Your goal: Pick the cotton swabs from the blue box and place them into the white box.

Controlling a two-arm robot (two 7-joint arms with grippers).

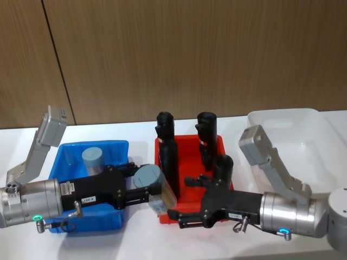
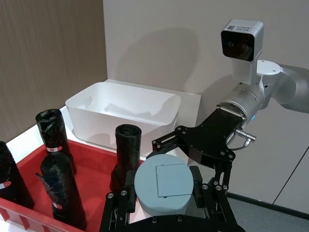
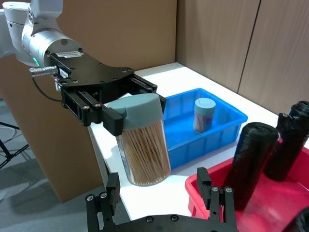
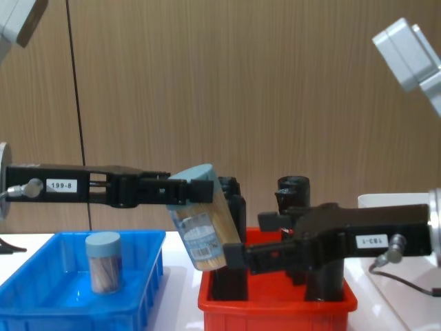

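Blue, red and white containers stood on a white table (image 1: 140, 235) before brown wood-grain panelling (image 1: 162, 54) crossed by dark seams.

The red tray (image 1: 188, 143) carried glossy black cylinders (image 1: 165, 130), some with a small red-and-white label. Left of it lay the bright blue box (image 1: 70, 157), right of it the milky, translucent white box (image 1: 303, 130). The held swab tub (image 3: 142, 145), just left of the red tray, was clear with a grey-blue lid, pale tan sticks and a white printed label. The second swab tub (image 1: 93, 160), farther left, matched it. The left gripper (image 1: 146, 185) and right gripper (image 1: 181, 199) were black, with silver-grey wrists and teal lights.
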